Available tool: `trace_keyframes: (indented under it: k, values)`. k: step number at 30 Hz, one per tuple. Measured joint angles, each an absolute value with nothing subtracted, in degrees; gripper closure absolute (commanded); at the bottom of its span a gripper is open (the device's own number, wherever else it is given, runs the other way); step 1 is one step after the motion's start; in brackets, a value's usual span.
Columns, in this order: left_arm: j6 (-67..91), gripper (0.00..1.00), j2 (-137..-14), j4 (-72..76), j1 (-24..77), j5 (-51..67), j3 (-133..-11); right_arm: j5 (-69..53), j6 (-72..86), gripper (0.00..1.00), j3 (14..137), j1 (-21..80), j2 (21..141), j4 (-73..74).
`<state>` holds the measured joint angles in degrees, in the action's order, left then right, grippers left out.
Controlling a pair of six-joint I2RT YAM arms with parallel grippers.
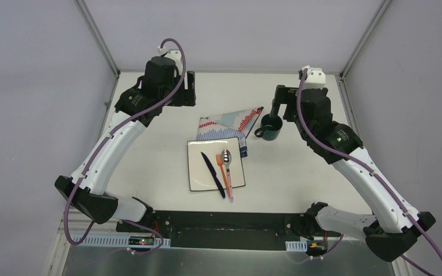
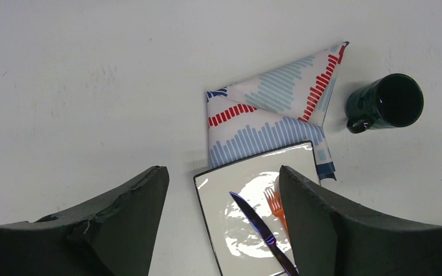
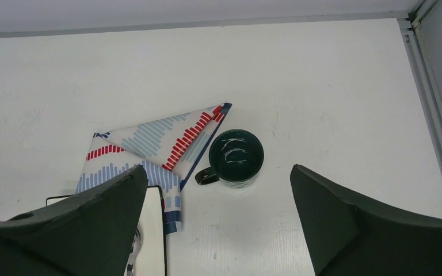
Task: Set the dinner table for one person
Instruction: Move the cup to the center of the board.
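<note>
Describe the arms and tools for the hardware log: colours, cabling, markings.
Left arm and right arm match: white link shells, black joint housings, a purple cable looped along each to a white wrist connector. No legible markings. Left tool and right tool each have two broad matte-black fingers with tapered, slightly rough edges.

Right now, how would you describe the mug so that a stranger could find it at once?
Start at the white square plate on the dinner table. Beyond it lies a striped cloth; the mug stands beside its right corner. It alone is dark green and round.
</note>
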<state>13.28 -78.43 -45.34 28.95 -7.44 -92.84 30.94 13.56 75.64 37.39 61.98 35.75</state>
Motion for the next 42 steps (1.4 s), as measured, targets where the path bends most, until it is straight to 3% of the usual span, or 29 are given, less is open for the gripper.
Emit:
trace_keyframes:
  k: [8, 16, 26, 31, 42]
  values:
    - [13.3, 0.23, -78.4, -45.3, 28.9, -8.0, -92.8, 31.3, 13.8, 0.00, 74.5, 37.4, 61.7, 34.4]
    - [12.6, 0.12, -78.4, -45.4, 29.0, -9.3, -91.8, 31.2, 13.8, 0.00, 74.1, 37.4, 61.7, 32.8]
    - [12.2, 0.11, -77.9, -43.0, 29.3, -9.4, -88.6, 30.3, 13.0, 0.00, 71.0, 37.4, 61.3, 28.5]
    - [12.3, 0.01, -77.0, -41.3, 29.3, -9.4, -85.9, 30.7, 13.0, 0.00, 71.0, 37.4, 62.1, 28.4]
    - [12.7, 0.01, -77.0, -40.9, 29.3, -8.9, -86.0, 29.6, 11.9, 0.00, 71.4, 37.4, 66.4, 28.7]
